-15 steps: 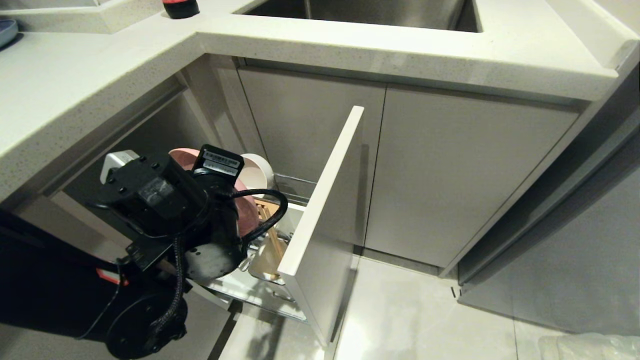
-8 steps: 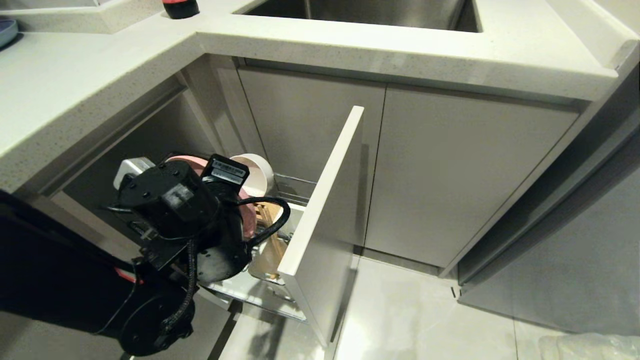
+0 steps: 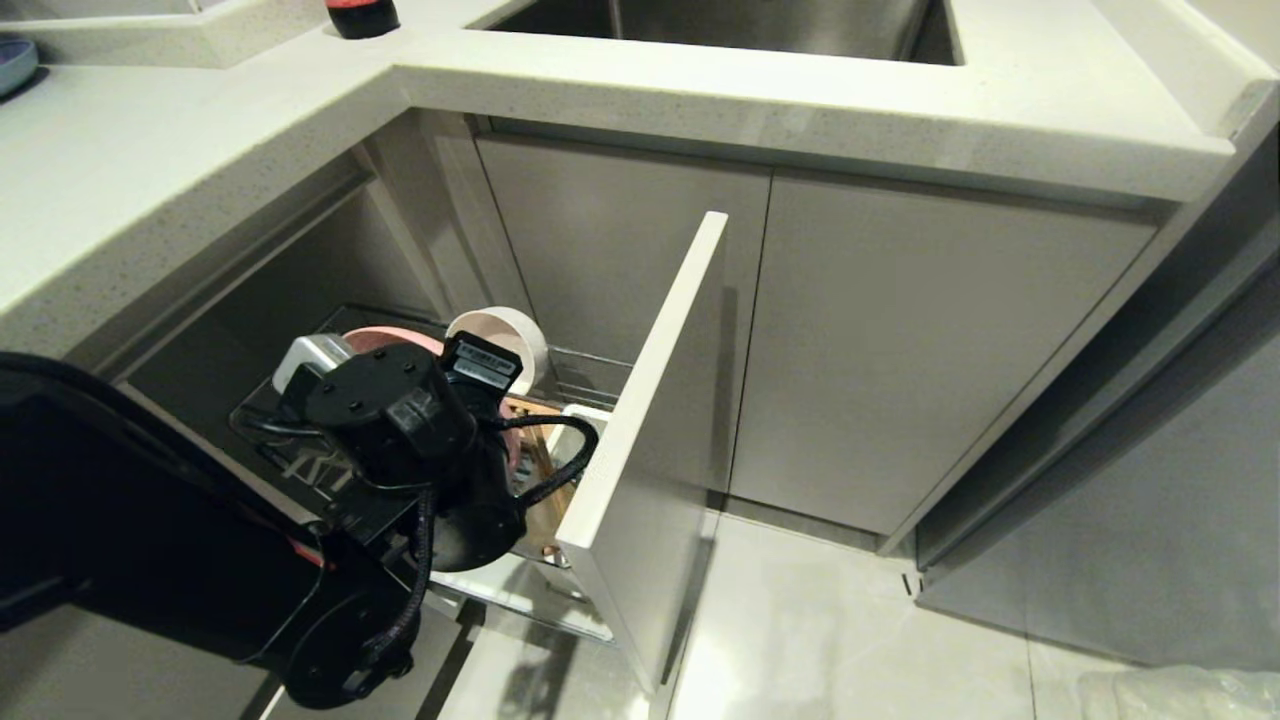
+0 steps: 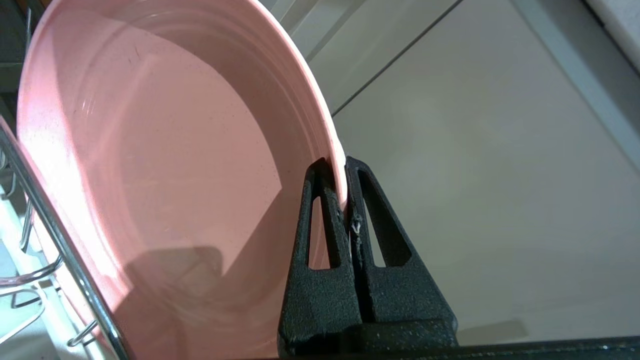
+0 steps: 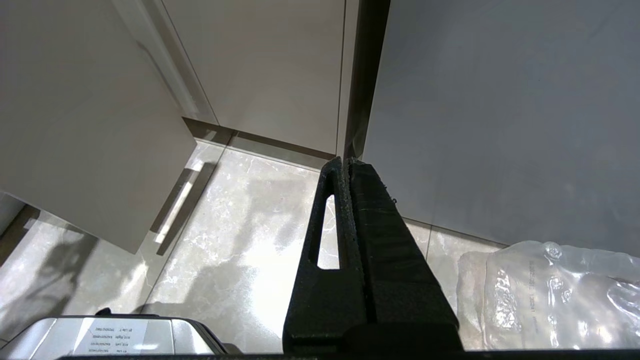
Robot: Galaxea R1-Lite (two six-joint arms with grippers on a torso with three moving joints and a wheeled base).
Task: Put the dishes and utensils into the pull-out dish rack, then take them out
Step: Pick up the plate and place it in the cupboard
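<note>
Left gripper (image 4: pixel 344 187) fingers pinching pink plate (image 4: pixel 165 165) rim, seen only from left wrist, head view blocked by arm, right gripper (image 5: pixel 346 167) fingers pressed together.

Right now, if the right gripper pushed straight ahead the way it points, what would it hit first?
Probably the cabinet's edge beside the grey panel. The right gripper is shut and empty, aimed about level toward the cabinet's edge and the grey panel. Depth is unclear, so it could reach the grey panel first.
</note>
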